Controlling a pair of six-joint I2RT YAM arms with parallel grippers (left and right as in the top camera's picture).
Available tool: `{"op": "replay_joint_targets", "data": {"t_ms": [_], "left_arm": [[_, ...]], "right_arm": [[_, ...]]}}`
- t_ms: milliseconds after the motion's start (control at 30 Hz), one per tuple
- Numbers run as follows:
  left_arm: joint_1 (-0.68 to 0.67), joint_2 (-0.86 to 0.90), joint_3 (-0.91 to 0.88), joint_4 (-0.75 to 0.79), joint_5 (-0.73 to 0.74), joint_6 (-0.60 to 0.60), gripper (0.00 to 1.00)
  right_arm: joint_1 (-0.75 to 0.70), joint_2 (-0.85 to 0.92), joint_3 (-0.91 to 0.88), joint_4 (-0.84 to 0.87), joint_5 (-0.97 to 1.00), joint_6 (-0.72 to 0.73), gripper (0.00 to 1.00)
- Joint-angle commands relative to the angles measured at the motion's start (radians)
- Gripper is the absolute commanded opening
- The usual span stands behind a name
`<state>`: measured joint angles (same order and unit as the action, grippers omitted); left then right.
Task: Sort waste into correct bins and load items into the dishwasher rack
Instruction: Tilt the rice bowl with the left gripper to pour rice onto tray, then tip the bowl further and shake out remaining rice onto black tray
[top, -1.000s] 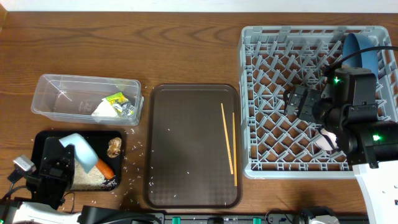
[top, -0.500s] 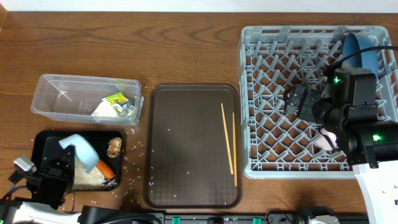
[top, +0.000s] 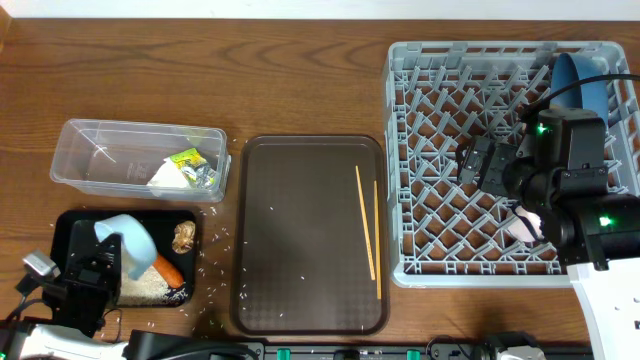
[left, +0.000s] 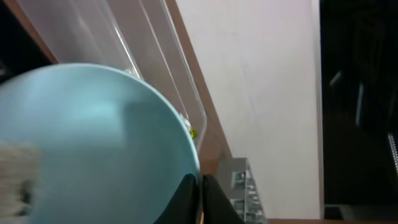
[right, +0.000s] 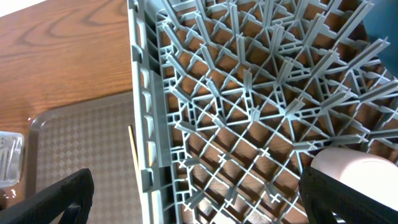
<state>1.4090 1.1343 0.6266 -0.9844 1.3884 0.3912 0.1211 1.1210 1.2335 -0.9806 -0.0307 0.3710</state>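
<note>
My left gripper (top: 92, 272) is shut on the rim of the small light-blue cup (top: 124, 240) and holds it tilted over the black tray (top: 70, 222). In the left wrist view the shut fingers (left: 200, 199) pinch the cup (left: 93, 143). The tray holds rice (top: 145, 286), the carrot (top: 168, 270) and the brown lump (top: 183, 237). The clear tub (top: 100, 150) holds the wrapper (top: 187, 157), paper scrap (top: 165, 177) and foil (top: 205, 177). My right gripper (top: 470, 165) is open over the rack (top: 430, 250), with the pinkish cup (right: 354, 163) by one finger. The blue plate (top: 580, 80) stands in the rack. No white bowl shows.
The dark brown serving tray (top: 300, 240) lies in the middle with two chopsticks (top: 366, 222) on its right side. Rice grains are scattered on the table between the black tray and the serving tray (top: 218, 262). The clear tub wall (left: 155, 56) is close behind the held cup.
My left gripper and the light-blue cup have shifted slightly over the black tray. The right arm has not moved.
</note>
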Motion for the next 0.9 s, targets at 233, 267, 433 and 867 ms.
{"op": "replay_joint_targets", "data": {"t_ms": [233,267,433,867], "left_arm": [[-0.001,0.008,-0.001,0.006,0.013,0.034,0.06],[-0.001,0.008,-0.001,0.006,0.013,0.035,0.06],[-0.001,0.008,-0.001,-0.011,-0.027,0.034,0.06],[-0.076,-0.147,0.182,-0.203,-0.243,-0.010,0.17]], "right_arm": [[-0.004,-0.010,0.004,0.000,-0.004,-0.005,0.99],[-0.004,-0.010,0.004,0.000,-0.004,-0.005,0.99],[-0.004,-0.010,0.004,0.000,-0.004,-0.005,0.99],[-0.004,-0.010,0.004,0.024,-0.004,-0.002,0.99]]}}
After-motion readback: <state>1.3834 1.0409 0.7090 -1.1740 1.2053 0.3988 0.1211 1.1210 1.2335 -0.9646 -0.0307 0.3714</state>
